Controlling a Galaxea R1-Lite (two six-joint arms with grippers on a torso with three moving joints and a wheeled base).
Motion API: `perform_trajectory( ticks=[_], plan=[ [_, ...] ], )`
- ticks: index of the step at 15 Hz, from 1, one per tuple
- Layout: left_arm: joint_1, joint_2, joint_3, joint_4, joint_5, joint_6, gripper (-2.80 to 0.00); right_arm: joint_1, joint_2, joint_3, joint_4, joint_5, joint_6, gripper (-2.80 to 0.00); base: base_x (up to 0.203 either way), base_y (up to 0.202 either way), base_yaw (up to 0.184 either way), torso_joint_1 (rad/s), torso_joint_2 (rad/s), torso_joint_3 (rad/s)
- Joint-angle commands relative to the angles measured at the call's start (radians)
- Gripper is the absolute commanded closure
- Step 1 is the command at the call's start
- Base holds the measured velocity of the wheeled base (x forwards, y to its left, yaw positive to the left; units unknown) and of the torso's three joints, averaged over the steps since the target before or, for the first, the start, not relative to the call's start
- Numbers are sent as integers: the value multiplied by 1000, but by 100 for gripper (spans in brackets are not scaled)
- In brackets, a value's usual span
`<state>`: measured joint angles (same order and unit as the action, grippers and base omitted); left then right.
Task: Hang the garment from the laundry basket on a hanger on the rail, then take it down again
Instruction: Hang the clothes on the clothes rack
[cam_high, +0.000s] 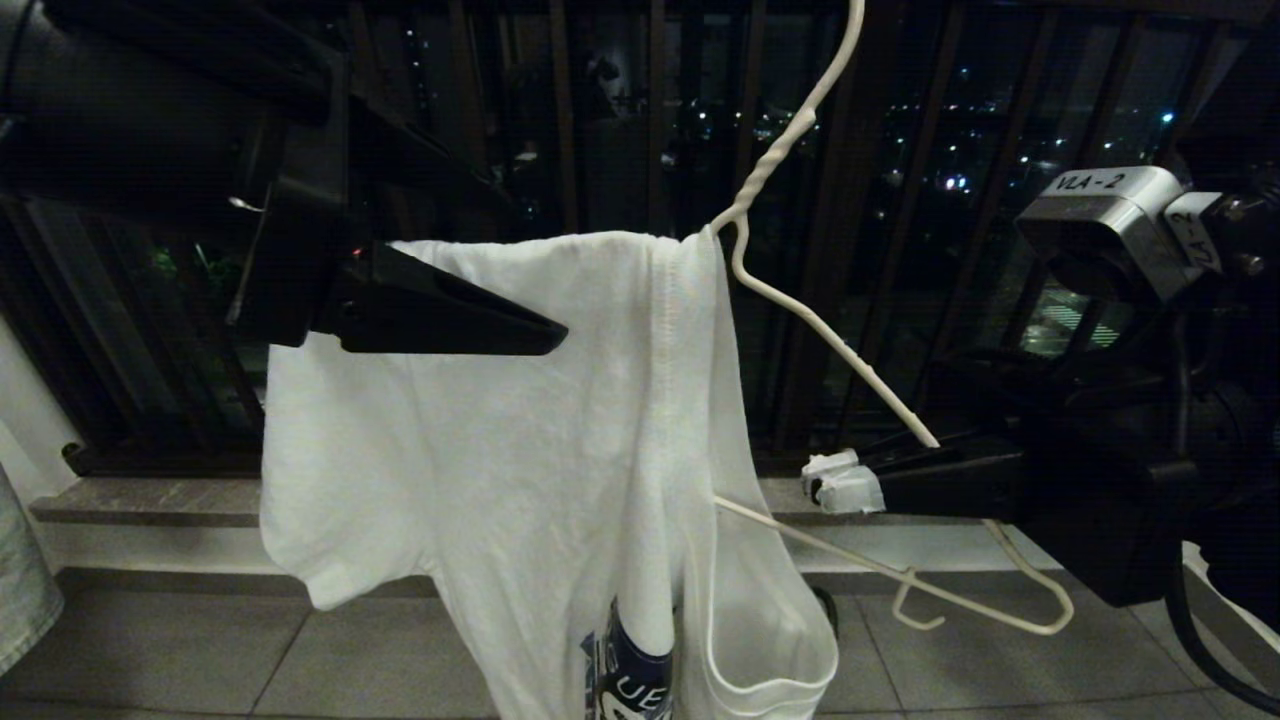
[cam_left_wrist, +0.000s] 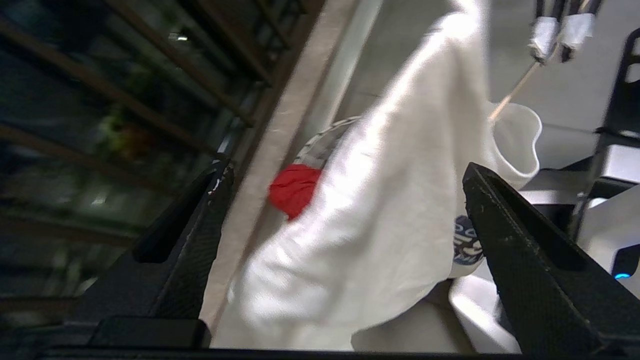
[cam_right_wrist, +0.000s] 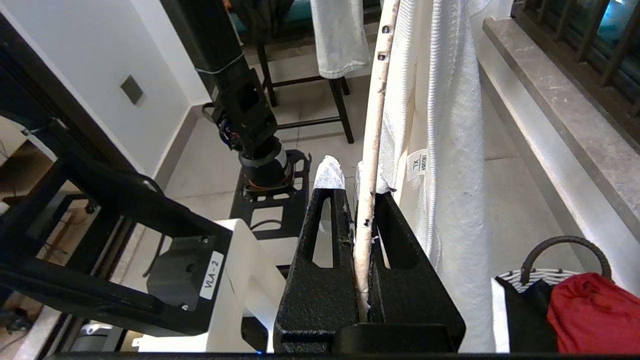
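Observation:
The white garment (cam_high: 500, 450) is draped over one arm of the thin off-white hanger (cam_high: 830, 340), and its blue print (cam_high: 635, 670) shows at the bottom. The hanger's twisted neck runs up out of the head view; the rail is out of view. My left gripper (cam_high: 540, 335) stands open by the garment's shoulder. In the left wrist view the cloth (cam_left_wrist: 380, 200) lies beyond the wide-apart jaws of this gripper (cam_left_wrist: 347, 170), ungripped. My right gripper (cam_high: 840, 485) is shut on the hanger's bare arm (cam_right_wrist: 372, 125), its taped tips (cam_right_wrist: 327, 170) on either side. The laundry basket (cam_right_wrist: 530, 277) stands on the floor below.
A red cloth (cam_right_wrist: 590, 310) and a dark one lie in the basket. Dark balcony bars (cam_high: 560, 120) and a stone ledge (cam_high: 150, 500) run behind the garment. A pale denim piece (cam_high: 20, 580) hangs at the far left. A dark stool (cam_right_wrist: 305, 85) with a towel stands behind.

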<state>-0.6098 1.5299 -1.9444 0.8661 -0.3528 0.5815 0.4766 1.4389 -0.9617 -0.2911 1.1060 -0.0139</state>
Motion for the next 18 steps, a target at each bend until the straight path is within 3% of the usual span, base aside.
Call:
perform_trajectory(
  ticks=[1, 4, 8, 18],
  plan=[
    [61, 56, -6, 1, -66, 4, -280, -4, -2, 1, -2, 6, -8, 0, 0, 0, 0, 0, 0, 0],
    [109, 103, -8, -42, -157, 4, -280, -10, -3, 8, 1, 6, -33, 0, 0, 0, 0, 0, 0, 0],
    [117, 138, -5, -31, -297, -5, -280, -20, 1, 4, 1, 6, -35, 0, 0, 0, 0, 0, 0, 0],
    [104, 193, -2, -21, -307, -6, -280, -33, 1, 0, -2, 6, -37, 0, 0, 0, 0, 0, 0, 0]
  ],
)
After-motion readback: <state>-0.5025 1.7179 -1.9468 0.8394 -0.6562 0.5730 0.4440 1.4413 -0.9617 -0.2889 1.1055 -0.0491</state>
